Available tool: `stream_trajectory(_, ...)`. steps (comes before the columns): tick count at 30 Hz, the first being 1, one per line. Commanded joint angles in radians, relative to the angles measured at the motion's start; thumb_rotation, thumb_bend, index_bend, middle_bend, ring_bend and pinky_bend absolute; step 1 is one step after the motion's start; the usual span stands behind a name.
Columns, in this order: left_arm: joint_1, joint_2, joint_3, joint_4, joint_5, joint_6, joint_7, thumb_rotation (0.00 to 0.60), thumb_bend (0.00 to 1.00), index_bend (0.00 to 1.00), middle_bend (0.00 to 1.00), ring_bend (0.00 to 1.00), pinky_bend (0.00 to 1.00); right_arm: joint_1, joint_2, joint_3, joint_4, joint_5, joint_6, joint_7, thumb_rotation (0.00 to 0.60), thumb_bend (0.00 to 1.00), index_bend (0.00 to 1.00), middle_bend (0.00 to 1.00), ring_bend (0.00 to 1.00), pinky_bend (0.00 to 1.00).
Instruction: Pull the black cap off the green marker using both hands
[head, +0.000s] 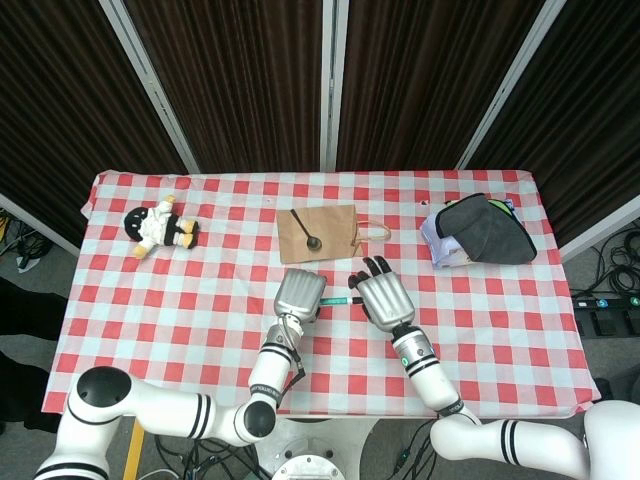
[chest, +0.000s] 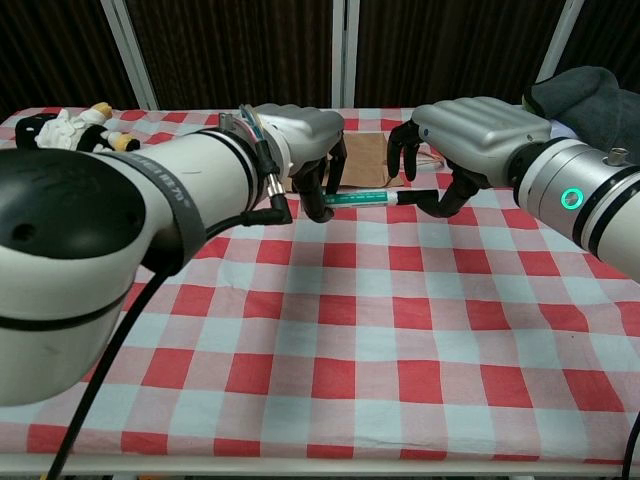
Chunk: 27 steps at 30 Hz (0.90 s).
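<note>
Dark curtained panels with pale frames behind; in front, one table under a red-and-white checked cloth.

Two robot arms reaching in from the near edge, meeting just on the near side of the brown paper bag. Left hand closed round the green marker, fingers curled over the barrel and holding it level above the cloth. Right hand at the marker's other end, fingers bent down around the black cap; contact with the cap not clear enough to tell, thumb and fingers apart on either side of it.

Right of the bag, toward the far right corner: one dark grey cloth pouch lying on a pale lilac packet; print on the packet too small to read. Left of the bag, near the far left corner: one small plush doll in black and white with yellow feet, lying on its side. On the bag itself: one dark spoon, bowl toward the near edge. Bag flat, its twisted handle pointing right. Partly legible writing on the left arm's dark band.
</note>
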Motion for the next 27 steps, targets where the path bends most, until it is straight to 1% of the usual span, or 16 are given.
stream_trajectory(1, -0.002, 0.004, 0.005, -0.003, 0.0, 0.003, -0.002, 0.6, 0.38, 0.55, 0.55, 0.5, 0.58, 0.007, -0.009, -0.003, 0.007, 0.008, 0.0, 0.006, 0.6, 0.23, 0.41, 0.41, 0.14, 0.15)
stream_trajectory(13, -0.009, 0.01, 0.018, -0.002, -0.01, 0.008, -0.017, 0.6, 0.38, 0.55, 0.55, 0.5, 0.58, 0.018, -0.033, -0.024, 0.027, 0.005, 0.028, 0.03, 0.6, 0.23, 0.46, 0.45, 0.18, 0.15)
stream_trajectory(18, -0.014, 0.011, 0.022, -0.004, -0.015, 0.011, -0.017, 0.6, 0.38, 0.55, 0.55, 0.5, 0.58, 0.021, -0.04, -0.031, 0.033, 0.006, 0.036, 0.036, 0.6, 0.24, 0.47, 0.46, 0.18, 0.15)
stream_trajectory(27, -0.017, 0.014, 0.028, -0.009, -0.02, 0.016, -0.021, 0.6, 0.38, 0.55, 0.55, 0.5, 0.58, 0.025, -0.047, -0.033, 0.042, 0.004, 0.051, 0.046, 0.6, 0.25, 0.53, 0.51, 0.2, 0.15)
